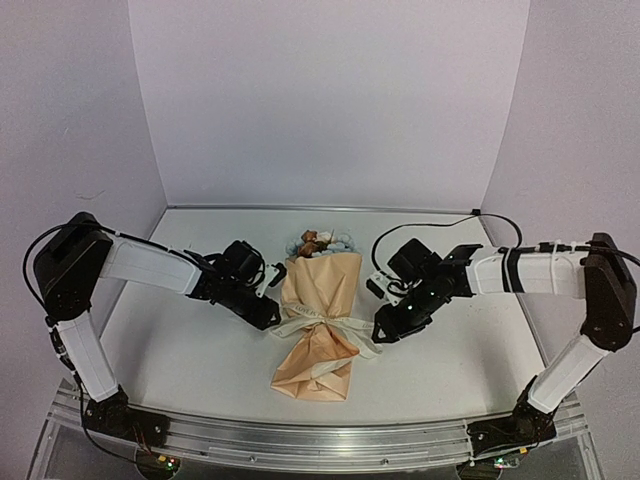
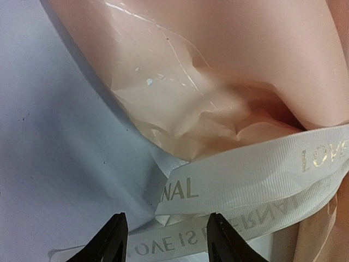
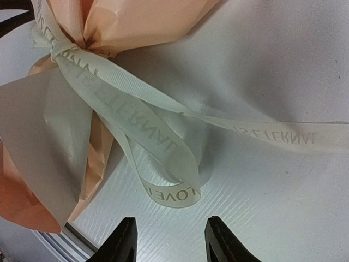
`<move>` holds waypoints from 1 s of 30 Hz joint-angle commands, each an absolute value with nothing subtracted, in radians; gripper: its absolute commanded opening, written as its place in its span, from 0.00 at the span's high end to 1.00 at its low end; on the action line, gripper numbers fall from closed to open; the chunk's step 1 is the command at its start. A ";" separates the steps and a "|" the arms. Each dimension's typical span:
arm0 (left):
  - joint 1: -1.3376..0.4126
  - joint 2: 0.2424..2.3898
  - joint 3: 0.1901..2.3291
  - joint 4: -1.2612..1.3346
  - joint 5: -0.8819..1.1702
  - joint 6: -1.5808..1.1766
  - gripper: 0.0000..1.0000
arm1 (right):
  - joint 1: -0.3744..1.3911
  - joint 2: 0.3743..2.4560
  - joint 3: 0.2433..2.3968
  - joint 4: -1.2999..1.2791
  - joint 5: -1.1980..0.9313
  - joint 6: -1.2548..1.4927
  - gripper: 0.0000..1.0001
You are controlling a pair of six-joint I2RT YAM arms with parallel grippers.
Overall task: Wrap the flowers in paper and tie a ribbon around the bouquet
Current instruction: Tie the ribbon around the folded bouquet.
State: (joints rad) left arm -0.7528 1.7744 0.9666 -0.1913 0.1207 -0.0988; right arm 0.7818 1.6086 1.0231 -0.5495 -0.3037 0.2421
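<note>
We find the peach-tan paper-cone bouquet (image 1: 320,290) lying mid-way across the white table (image 1: 200,350), with its blue and brown flowers (image 1: 318,242) at the far end. The lettered cream fabric ribbon (image 1: 322,320) is tied round its narrow waist. The left gripper (image 2: 167,217) and right gripper (image 3: 172,219) flank the tie, jaws parted, clamping nothing.

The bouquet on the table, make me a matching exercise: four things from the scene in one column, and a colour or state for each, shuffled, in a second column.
Column one
1. flowers
2. paper
3. ribbon
4. right gripper

Column two
A. cream-white, tied round the narrow waist
B. fingers apart, holding nothing
C. blue and brown, at the far end
D. peach-tan, wrapped as a cone

Pairs: 1-C, 2-D, 3-A, 4-B
</note>
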 commanded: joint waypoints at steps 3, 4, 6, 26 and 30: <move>-0.770 1.811 1.037 -0.191 0.091 -0.074 0.50 | 0.784 1.641 1.013 -0.500 -0.274 0.206 0.58; -0.776 1.815 1.039 -0.193 0.076 -0.076 0.49 | 0.784 1.643 1.010 -0.500 -0.269 0.206 0.58; -0.785 1.821 1.040 -0.192 0.057 -0.081 0.48 | 0.786 1.644 1.004 -0.500 -0.257 0.208 0.59; -0.813 1.802 0.995 -0.152 0.009 -0.160 0.98 | 0.820 1.746 1.018 -0.481 -0.187 0.249 0.66; -0.813 1.790 0.984 -0.141 0.009 -0.166 1.00 | 0.835 1.776 1.026 -0.477 -0.131 0.274 0.68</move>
State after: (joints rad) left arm -0.8108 1.8338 0.9989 -0.1815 0.0227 -0.1563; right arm 0.8205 1.7510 0.9989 -0.4934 -0.2098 0.2424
